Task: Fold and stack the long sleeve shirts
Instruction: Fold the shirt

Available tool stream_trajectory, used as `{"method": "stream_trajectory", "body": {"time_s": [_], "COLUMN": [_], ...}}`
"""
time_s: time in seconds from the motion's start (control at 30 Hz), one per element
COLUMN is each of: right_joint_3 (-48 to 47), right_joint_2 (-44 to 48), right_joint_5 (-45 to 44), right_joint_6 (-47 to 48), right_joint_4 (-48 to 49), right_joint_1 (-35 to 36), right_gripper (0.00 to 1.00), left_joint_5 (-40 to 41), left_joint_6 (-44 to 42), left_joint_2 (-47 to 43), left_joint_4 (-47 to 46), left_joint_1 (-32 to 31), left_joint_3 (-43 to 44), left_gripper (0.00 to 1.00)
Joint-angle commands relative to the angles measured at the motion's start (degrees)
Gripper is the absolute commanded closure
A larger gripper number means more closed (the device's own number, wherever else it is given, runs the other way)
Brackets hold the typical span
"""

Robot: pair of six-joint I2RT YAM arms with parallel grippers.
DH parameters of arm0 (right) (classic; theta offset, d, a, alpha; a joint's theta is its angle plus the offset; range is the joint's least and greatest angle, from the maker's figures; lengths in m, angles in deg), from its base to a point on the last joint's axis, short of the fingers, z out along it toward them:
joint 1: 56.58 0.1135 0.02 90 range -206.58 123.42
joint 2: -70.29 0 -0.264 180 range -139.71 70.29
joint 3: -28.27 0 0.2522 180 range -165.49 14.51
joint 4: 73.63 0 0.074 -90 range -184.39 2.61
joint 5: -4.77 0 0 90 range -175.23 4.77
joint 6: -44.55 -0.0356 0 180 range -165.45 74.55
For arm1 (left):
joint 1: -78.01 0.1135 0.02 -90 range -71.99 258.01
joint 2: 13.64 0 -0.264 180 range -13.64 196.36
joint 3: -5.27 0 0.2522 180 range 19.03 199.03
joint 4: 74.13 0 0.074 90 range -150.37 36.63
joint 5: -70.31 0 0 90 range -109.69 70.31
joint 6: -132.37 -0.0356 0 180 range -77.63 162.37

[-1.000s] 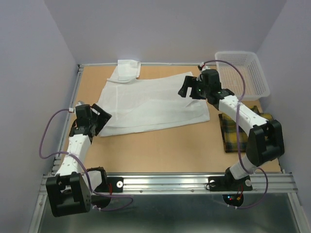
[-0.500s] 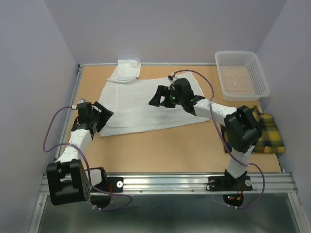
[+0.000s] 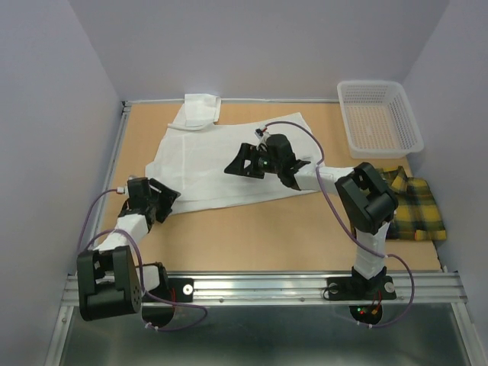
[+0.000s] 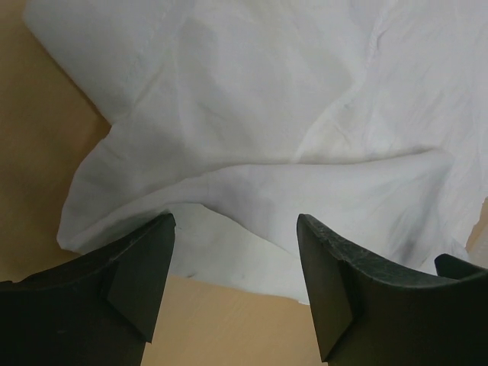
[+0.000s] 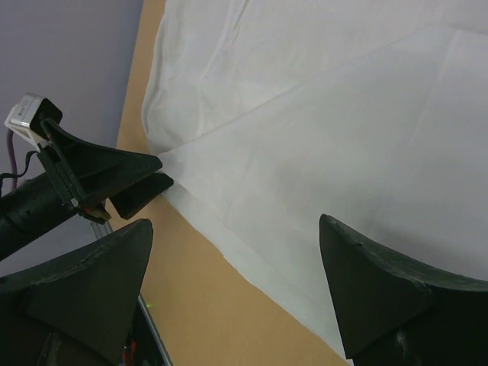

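Observation:
The white shirt lies spread flat on the left-centre of the table, with a folded white part at the back edge. The plaid shirt lies crumpled at the right, behind my right arm. My left gripper is open at the white shirt's near-left corner. In the left wrist view the gripper has the shirt's hem at its fingertips. My right gripper is open and empty, hovering over the middle of the white shirt. It shows in the right wrist view.
A white mesh basket stands at the back right, with nothing in it. Purple walls close the left, back and right sides. A metal rail runs along the near edge. My left gripper also shows in the right wrist view.
My right arm has swung left from over the white shirt's right part to over its middle, uncovering more of the plaid shirt. My left gripper has drawn slightly nearer the front edge.

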Motion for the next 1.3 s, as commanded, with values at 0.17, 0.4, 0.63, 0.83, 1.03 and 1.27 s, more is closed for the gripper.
{"method": "stream_trajectory", "body": {"time_s": [0.17, 0.4, 0.63, 0.83, 1.03, 1.27], "right_joint_3": [0.93, -5.13, -9.53, -12.61, -16.39, -20.6], "right_joint_2": [0.02, -3.32, -8.16, -11.58, -14.84, -18.26], "right_joint_5": [1.0, 2.14, -0.84, -1.29, -0.58, 1.26], "right_joint_6": [0.27, -3.5, -8.69, -12.56, -13.79, -14.94], "right_joint_4": [3.81, 6.44, 10.22, 12.07, 12.07, 11.72], "right_joint_1": [0.55, 1.69, 3.54, 3.89, 5.29, 7.49], "right_gripper": [0.06, 0.06, 0.06, 0.06, 0.05, 0.05], "left_joint_5": [6.65, 0.0, -8.55, -10.3, -10.83, -7.85], "left_joint_6": [2.4, -4.62, -1.56, 0.9, 1.26, 2.13], "left_joint_2": [-9.99, -10.8, -5.09, 0.97, 7.39, 8.98], "left_joint_4": [14.18, 10.96, -1.87, -9.09, -13.41, -12.97], "left_joint_1": [0.66, 0.05, -1.8, -3.03, -3.12, -3.12], "left_joint_3": [-1.74, 7.22, 8.12, 5.57, 2.49, -0.94], "left_gripper": [0.26, 0.26, 0.39, 0.51, 0.57, 0.6]}}
